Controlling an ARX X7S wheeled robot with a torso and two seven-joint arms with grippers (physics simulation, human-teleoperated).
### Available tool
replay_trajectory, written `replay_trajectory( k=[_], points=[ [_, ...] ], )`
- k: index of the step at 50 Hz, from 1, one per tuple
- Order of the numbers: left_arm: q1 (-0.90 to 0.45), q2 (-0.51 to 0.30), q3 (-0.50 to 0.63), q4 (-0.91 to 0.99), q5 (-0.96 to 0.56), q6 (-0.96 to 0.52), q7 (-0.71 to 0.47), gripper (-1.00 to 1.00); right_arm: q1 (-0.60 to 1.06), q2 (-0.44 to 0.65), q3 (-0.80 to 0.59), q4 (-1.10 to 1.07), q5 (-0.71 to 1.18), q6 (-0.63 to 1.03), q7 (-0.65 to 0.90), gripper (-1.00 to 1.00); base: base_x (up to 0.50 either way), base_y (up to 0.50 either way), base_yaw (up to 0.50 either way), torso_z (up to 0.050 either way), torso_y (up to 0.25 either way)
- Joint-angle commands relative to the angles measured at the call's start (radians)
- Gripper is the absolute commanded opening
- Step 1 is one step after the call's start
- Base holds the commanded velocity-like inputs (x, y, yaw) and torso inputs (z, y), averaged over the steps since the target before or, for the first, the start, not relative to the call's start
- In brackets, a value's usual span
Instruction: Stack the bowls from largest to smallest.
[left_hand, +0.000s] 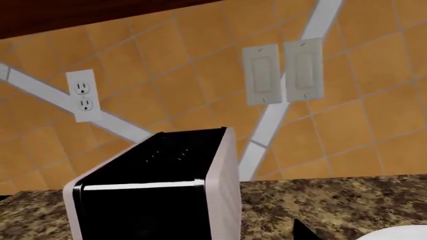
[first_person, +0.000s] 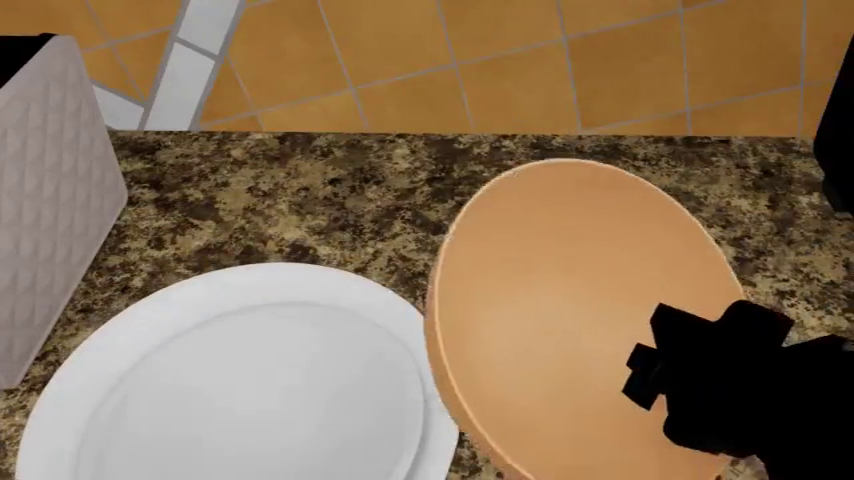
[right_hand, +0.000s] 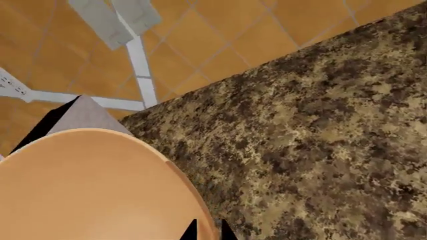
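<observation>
The orange-tan bowl (first_person: 574, 300) is tilted up on its edge, above the countertop and beside a white bowl (first_person: 254, 380). My right gripper (first_person: 657, 368) is shut on its lower right rim. In the right wrist view the two fingertips straddle that rim, with the gripper (right_hand: 208, 231) at the edge of the orange bowl (right_hand: 87, 185). The white bowl shows a second rim line at its right side, and no pink mark is visible. In the left wrist view only one dark fingertip (left_hand: 303, 231) shows, next to a white bowl's edge (left_hand: 400, 234).
A black and white boxy appliance (first_person: 40, 180) stands on the speckled granite counter (first_person: 334, 190) at the left, also seen in the left wrist view (left_hand: 153, 190). The orange tiled wall behind carries an outlet (left_hand: 83, 95) and switches (left_hand: 283, 72).
</observation>
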Motion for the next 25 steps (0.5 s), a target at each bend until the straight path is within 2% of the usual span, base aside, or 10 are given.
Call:
replay_trajectory(
  k=[1, 2, 8, 11, 14, 23, 25],
  points=[
    [0.001, 0.011, -0.048, -0.018, 0.001, 0.011, 0.013, 1.0, 0.484, -0.148, -0.391, 0.071, 0.057, -0.145, 0.056, -1.0, 0.0, 0.0, 0.0, 0.0, 0.0],
    [0.013, -0.004, -0.021, -0.019, 0.05, 0.027, 0.008, 1.0, 0.511, -0.185, -0.422, 0.091, 0.048, -0.143, 0.053, -1.0, 0.0, 0.0, 0.0, 0.0, 0.0],
    [0.006, -0.007, -0.071, -0.029, 0.011, 0.018, 0.003, 1.0, 0.598, -0.335, -0.538, 0.171, -0.004, -0.133, 0.034, -1.0, 0.0, 0.0, 0.0, 0.0, 0.0],
    [0.001, -0.007, -0.068, -0.031, 0.008, 0.018, -0.002, 1.0, 0.616, -0.373, -0.578, 0.21, -0.028, -0.119, 0.023, -1.0, 0.0, 0.0, 0.0, 0.0, 0.0],
    [0.01, -0.015, -0.114, -0.027, -0.024, 0.014, 0.004, 1.0, 0.633, -0.422, -0.63, 0.278, -0.082, -0.091, -0.004, -1.0, 0.0, 0.0, 0.0, 0.0, 0.0],
    [0.001, -0.048, -0.123, -0.002, -0.015, -0.002, -0.03, 1.0, 0.631, -0.477, -0.739, 0.38, -0.148, -0.026, -0.034, -1.0, 0.0, 0.0, 0.0, 0.0, 0.0],
    [0.016, -0.052, -0.16, 0.003, -0.036, -0.003, -0.024, 1.0, 0.63, -0.482, -0.76, 0.385, -0.149, -0.018, -0.024, -1.0, 0.0, 0.0, 0.0, 0.0, 0.0]
  ],
)
